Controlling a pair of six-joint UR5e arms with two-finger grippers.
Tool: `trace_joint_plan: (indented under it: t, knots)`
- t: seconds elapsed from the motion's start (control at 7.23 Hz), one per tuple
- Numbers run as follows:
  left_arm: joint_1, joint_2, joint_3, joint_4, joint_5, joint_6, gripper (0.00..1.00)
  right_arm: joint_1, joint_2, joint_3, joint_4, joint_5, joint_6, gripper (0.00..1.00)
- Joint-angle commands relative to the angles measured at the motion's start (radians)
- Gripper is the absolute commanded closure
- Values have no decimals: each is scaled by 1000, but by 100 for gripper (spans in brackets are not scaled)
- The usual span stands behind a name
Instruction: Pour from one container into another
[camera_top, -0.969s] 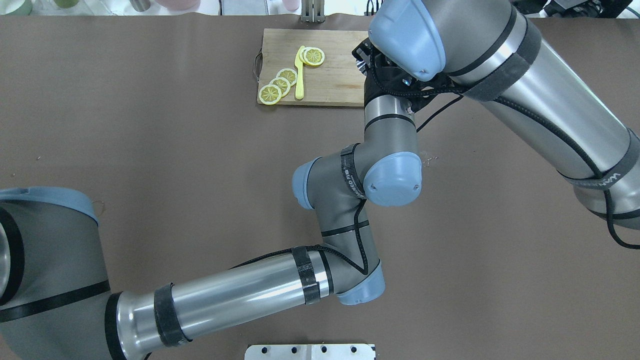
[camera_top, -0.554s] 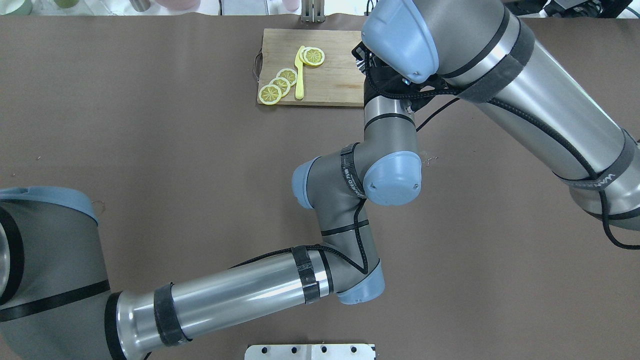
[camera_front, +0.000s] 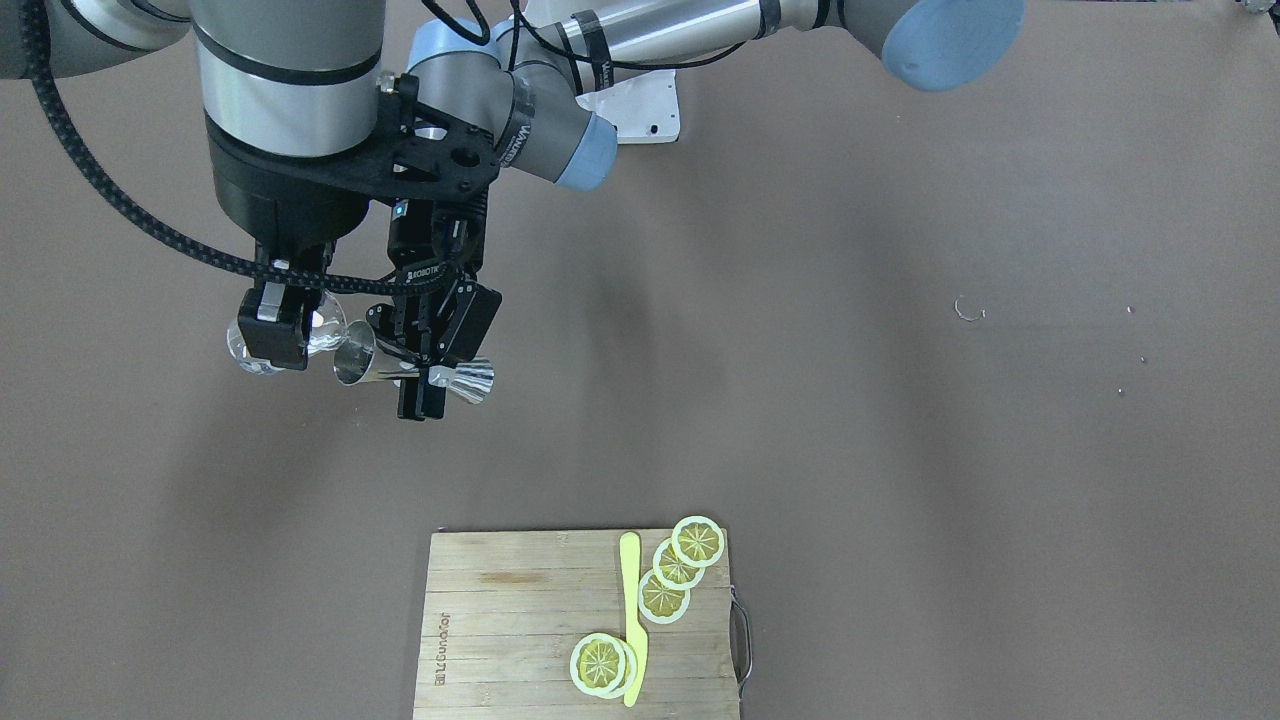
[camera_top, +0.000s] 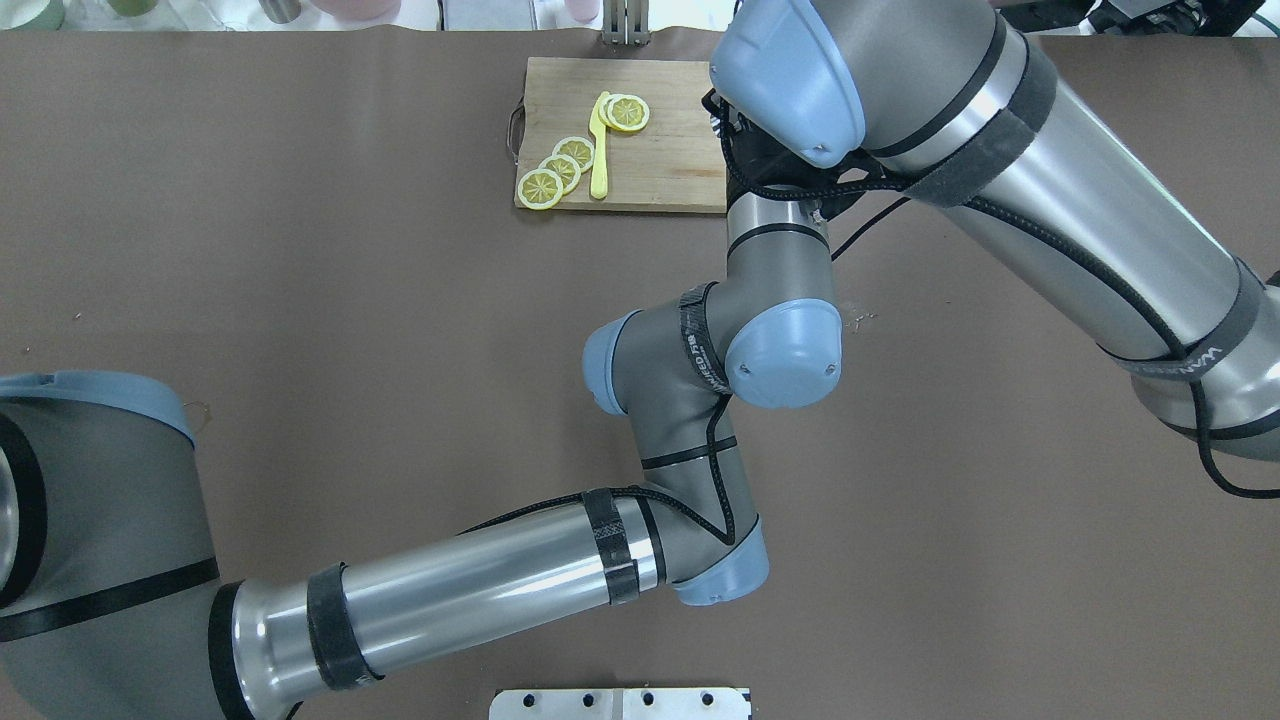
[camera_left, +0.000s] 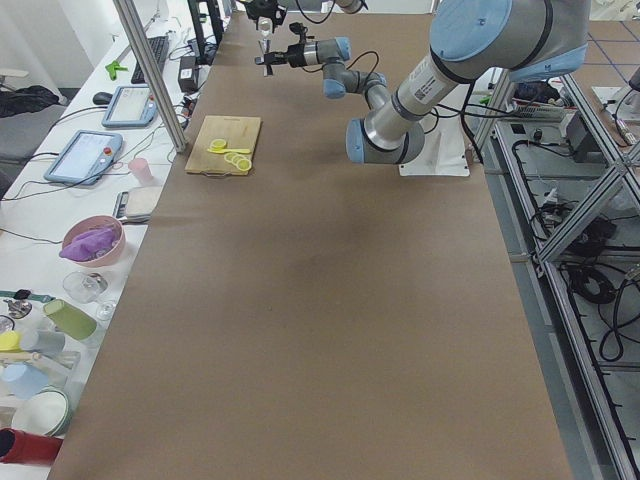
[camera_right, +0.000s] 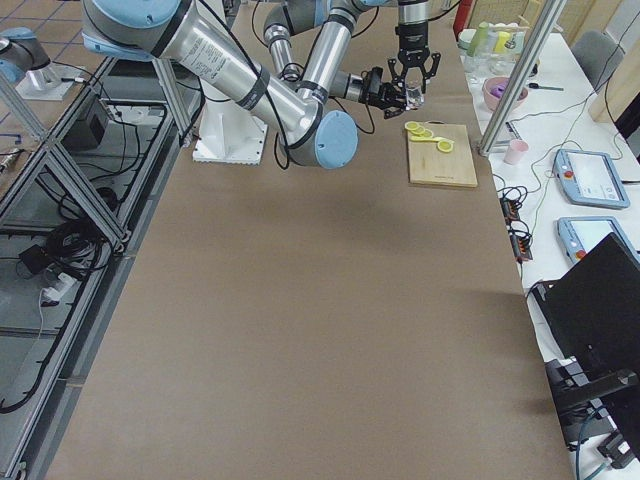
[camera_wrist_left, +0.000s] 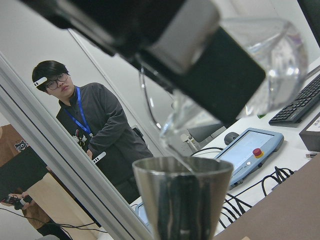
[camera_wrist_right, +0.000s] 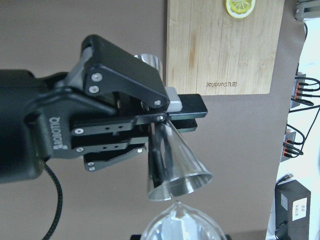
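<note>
- Step in hand, by my read: the pour itself. My left pincer (camera_front: 420, 400) is clenched on the waist of the small shiny steel hourglass jigger (camera_front: 356, 366), which is held with one mouth up in the air over the brown table (camera_front: 900, 450).
- My right pincer (camera_front: 283, 342) grips the small clear round glass cup (camera_front: 326, 328), also off the table and just beside the jigger.
- One jigger mouth points at the cup's rim. I can't tell if they're touching. A thin stream runs from the cup into the jigger.
- Next, my guess: keep the right pincer tipping the cup so it pours into the jigger, while the left side holds steady. The risk is spilling past the rim, since the two sit very close.
- Text: "ROBOTIQ" on the left pincer body; "joyoung" on the pale wooden chopping board (camera_front: 500, 600). The lettering on the black arm strap (camera_top: 702, 352) isn't clear enough to read.
</note>
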Motion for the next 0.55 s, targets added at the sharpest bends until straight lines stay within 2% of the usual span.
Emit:
trace_joint_plan:
  t: [0.0, 0.42]
  knots:
    - [0, 0, 0, 0, 0, 0, 100, -4, 7, 1, -9, -11, -8, 100]
    - [0, 0, 0, 0, 0, 0, 100, -4, 6, -1, -9, -19, -23, 100]
